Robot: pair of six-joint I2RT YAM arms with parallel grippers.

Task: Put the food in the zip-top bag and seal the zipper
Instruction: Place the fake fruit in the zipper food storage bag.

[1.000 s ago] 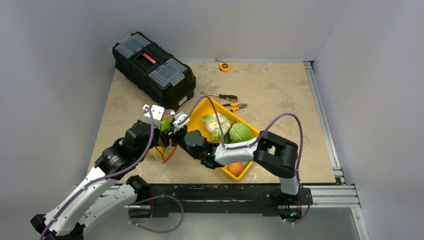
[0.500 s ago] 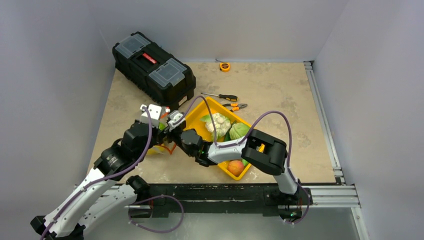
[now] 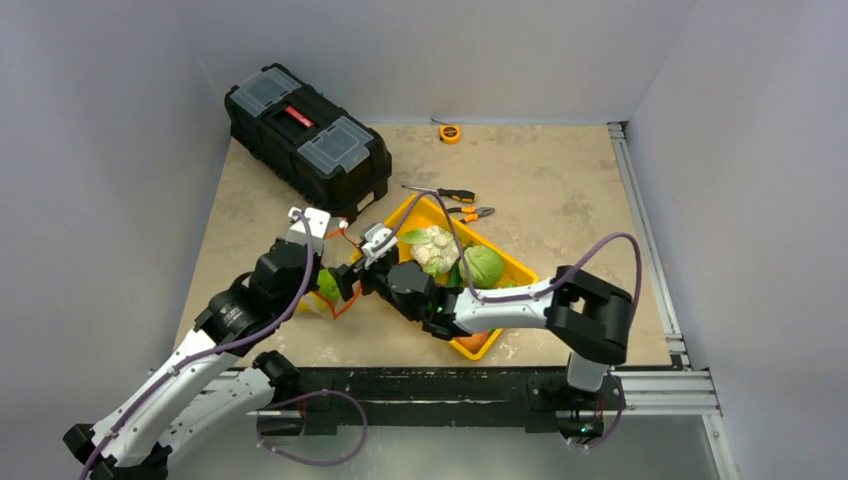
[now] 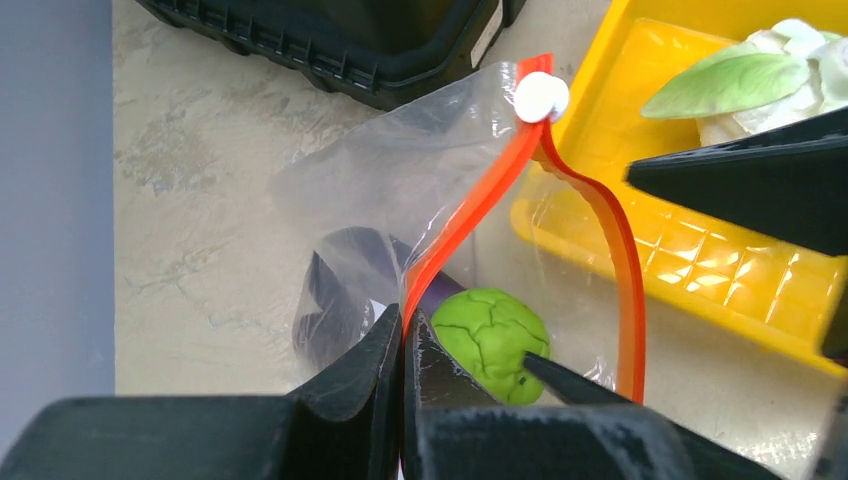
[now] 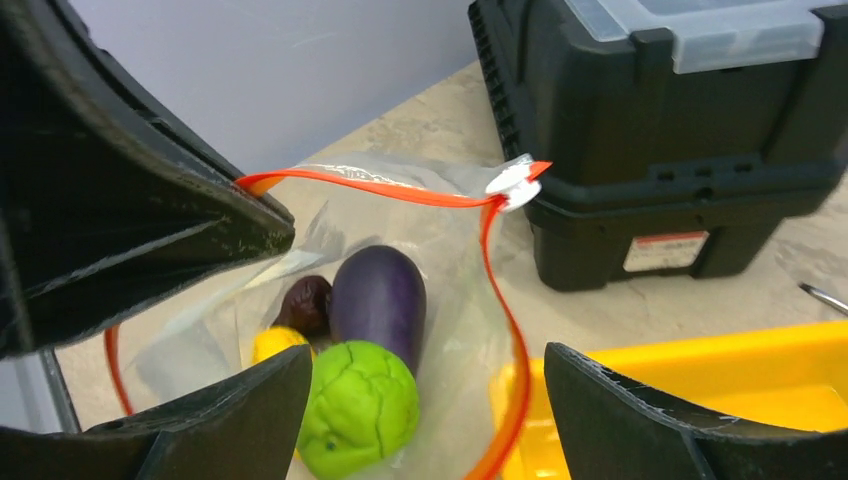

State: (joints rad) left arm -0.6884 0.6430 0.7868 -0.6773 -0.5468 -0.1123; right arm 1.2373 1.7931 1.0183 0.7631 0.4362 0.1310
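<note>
Left gripper (image 4: 403, 335) pinches the red-orange zipper strip (image 4: 470, 205), holding the clear crinkly zip-top bag (image 4: 380, 180) open just beside the yellow plastic tray (image 4: 700, 290). Right gripper (image 5: 427, 352) hangs over its mouth, jaws spread and empty. A purple toy eggplant (image 5: 378, 295) and a green round fruit (image 5: 358, 410) lie inside. The right gripper should lift clear of the zipper loop before reaching for the white cauliflower (image 3: 432, 248) in the tray. A black toolbox (image 3: 305, 135) stands near the tray's far corner.

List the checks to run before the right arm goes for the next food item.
1. Left gripper pinching the zipper: ok.
2. Bag mouth open: ok.
3. Right gripper open and empty: ok.
4. Eggplant and green fruit inside the bag: ok.
5. Tray emptied: not ok, cauliflower and cabbage lie in it.
</note>
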